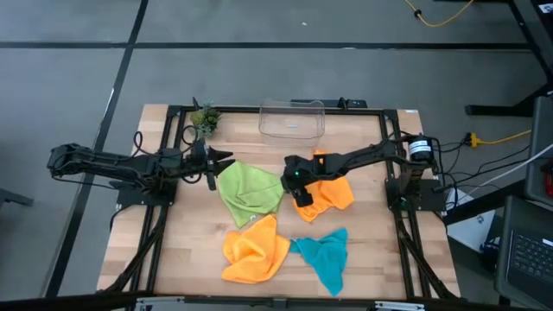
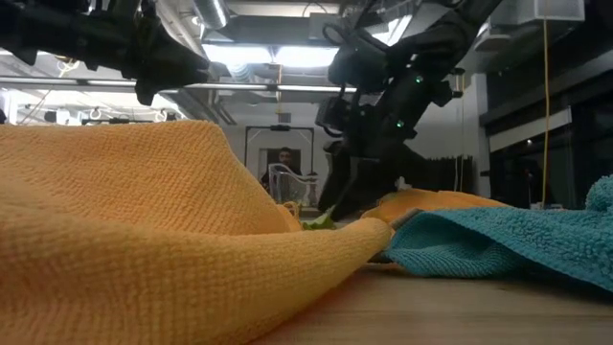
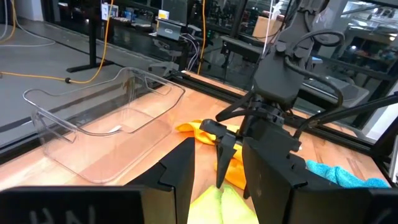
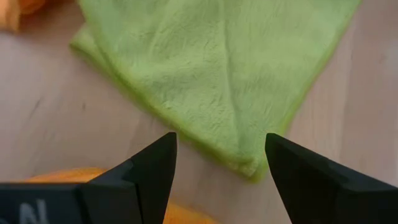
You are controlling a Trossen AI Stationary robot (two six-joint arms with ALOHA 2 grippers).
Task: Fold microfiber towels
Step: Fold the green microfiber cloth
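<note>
Between the right gripper's (image 4: 217, 171) spread fingers lies the lime green towel's (image 4: 211, 68) corner.

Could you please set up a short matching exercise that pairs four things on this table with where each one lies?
Things:
1. green towel
2. teal towel
3. clear bin
4. potted plant

Places:
A. far edge of the table, in the middle
B. far left corner area of the table
C. centre of the table, between the two grippers
D. near side of the table, right of an orange towel

Pairs: 1-C, 2-D, 3-A, 4-B
</note>
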